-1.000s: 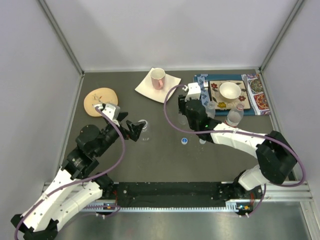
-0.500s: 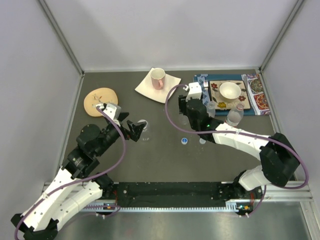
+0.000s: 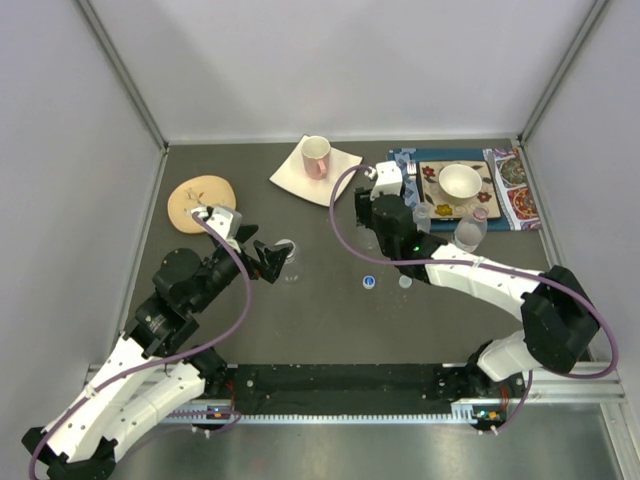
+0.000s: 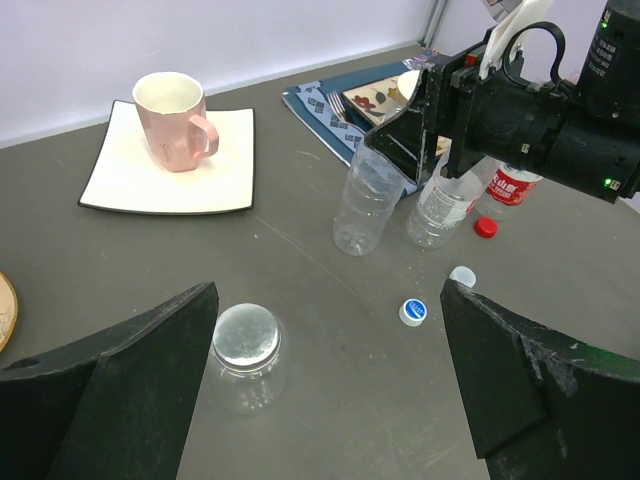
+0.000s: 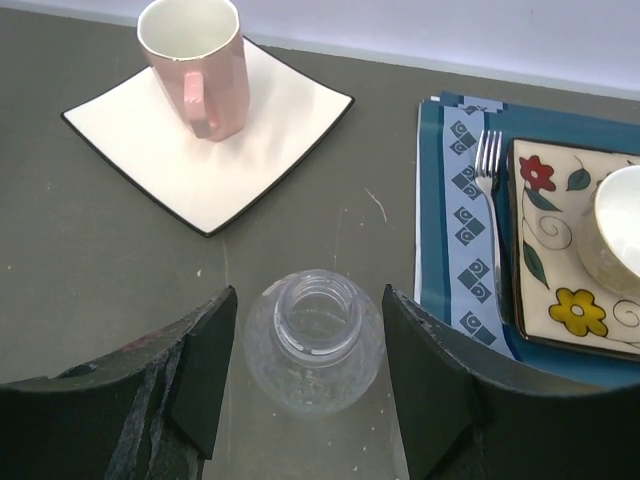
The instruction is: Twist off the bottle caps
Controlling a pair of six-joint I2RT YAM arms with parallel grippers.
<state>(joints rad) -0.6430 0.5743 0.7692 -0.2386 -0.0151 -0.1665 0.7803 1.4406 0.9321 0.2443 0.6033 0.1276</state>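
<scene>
In the right wrist view, a slim clear bottle (image 5: 314, 340) stands uncapped between the fingers of my right gripper (image 5: 308, 375). The gripper is open, with a gap on each side of the bottle. The squat bottle (image 4: 241, 372) keeps its greyish-clear cap (image 4: 245, 334) and stands just inside the left finger of my left gripper (image 4: 330, 390), which is wide open and not touching it. A blue cap (image 4: 413, 312), a white cap (image 4: 462, 275) and a red cap (image 4: 485, 227) lie loose on the table. Two more slim bottles (image 4: 438, 210) (image 4: 512, 185) stand behind them.
A pink mug (image 3: 316, 156) sits on a white square saucer (image 3: 335, 175) at the back. A placemat (image 3: 405, 160) at the back right carries a flowered plate (image 3: 433, 190), a white bowl (image 3: 460, 181) and a fork (image 5: 489, 190). A tan disc (image 3: 200, 200) lies at the left.
The right gripper's jaws have spread apart off the slim bottle, and the arm has stayed in place. The left arm has not moved.
</scene>
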